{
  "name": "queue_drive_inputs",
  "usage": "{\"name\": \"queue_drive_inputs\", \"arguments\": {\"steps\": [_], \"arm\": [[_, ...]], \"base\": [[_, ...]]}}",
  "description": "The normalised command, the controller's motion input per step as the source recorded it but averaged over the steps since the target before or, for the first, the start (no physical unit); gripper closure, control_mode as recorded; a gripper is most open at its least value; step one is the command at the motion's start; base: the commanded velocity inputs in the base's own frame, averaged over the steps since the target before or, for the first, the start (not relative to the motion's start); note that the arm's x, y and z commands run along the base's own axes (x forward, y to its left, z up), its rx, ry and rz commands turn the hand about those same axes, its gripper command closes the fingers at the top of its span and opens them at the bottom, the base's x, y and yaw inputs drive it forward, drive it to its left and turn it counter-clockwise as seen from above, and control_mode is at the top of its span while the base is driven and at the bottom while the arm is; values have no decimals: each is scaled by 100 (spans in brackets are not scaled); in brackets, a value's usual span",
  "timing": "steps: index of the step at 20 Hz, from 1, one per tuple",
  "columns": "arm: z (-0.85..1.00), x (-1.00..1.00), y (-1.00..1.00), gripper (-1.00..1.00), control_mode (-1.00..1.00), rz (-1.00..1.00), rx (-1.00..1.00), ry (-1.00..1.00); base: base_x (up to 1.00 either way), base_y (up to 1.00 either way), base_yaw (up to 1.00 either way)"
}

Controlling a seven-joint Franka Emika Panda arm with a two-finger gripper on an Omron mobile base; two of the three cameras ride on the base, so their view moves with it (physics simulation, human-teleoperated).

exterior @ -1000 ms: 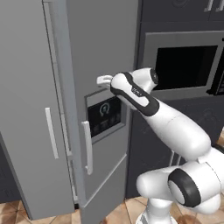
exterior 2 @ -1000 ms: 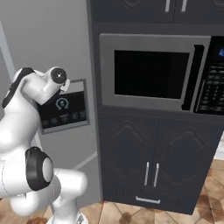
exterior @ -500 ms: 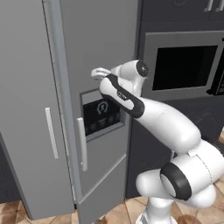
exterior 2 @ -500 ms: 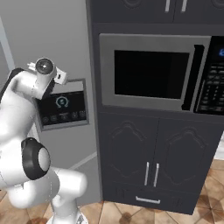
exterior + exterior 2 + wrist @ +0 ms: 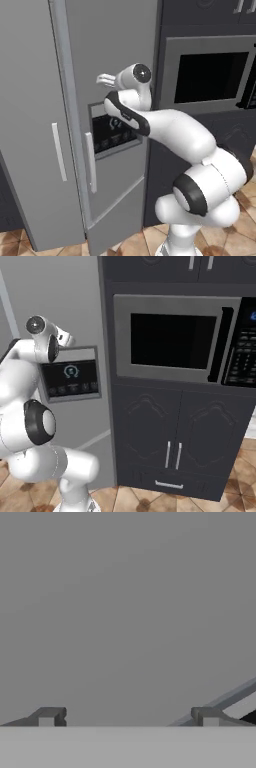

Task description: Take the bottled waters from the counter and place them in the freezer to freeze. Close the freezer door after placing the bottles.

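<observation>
The freezer door (image 5: 120,55), tall and grey with a black dispenser panel (image 5: 114,134) and a pale vertical handle (image 5: 90,161), stands at a slight angle to the freezer (image 5: 30,100) front, a little ajar. My gripper (image 5: 102,79) is open and pressed close against the door's face just above the panel. From the right, the gripper (image 5: 67,337) sits over the panel (image 5: 70,378). In the hand view the gripper (image 5: 126,717) has its fingertips (image 5: 47,716) wide apart with nothing between them, facing the plain grey door (image 5: 125,612). The bottled waters and the counter are out of view.
The plain grey door (image 5: 35,150) with its own handle (image 5: 59,151) is to the left. A dark built-in oven cabinet (image 5: 172,338) with lower doors (image 5: 172,431) stands right of the freezer. Tiled floor (image 5: 140,245) lies below; my arm (image 5: 175,135) reaches across in front.
My hand has moved left and slightly up along the freezer door, and the door with its panel has swung a little further towards the freezer front.
</observation>
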Motion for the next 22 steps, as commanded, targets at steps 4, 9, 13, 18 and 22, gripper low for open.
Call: {"name": "queue_drive_inputs", "arguments": {"steps": [4, 9, 13, 18, 22], "arm": [[0, 50, 1, -100, -100, -5, -5, 0], [0, 49, 0, -100, -100, 0, -3, 0], [0, 48, 0, -100, -100, 0, -3, 0], [0, 43, 0, -100, -100, 0, -3, 0], [0, 38, 0, -100, -100, 0, -4, 0]], "base": [[0, 0, 0], [0, 0, 0], [0, 0, 0], [0, 0, 0], [0, 0, 0]]}}
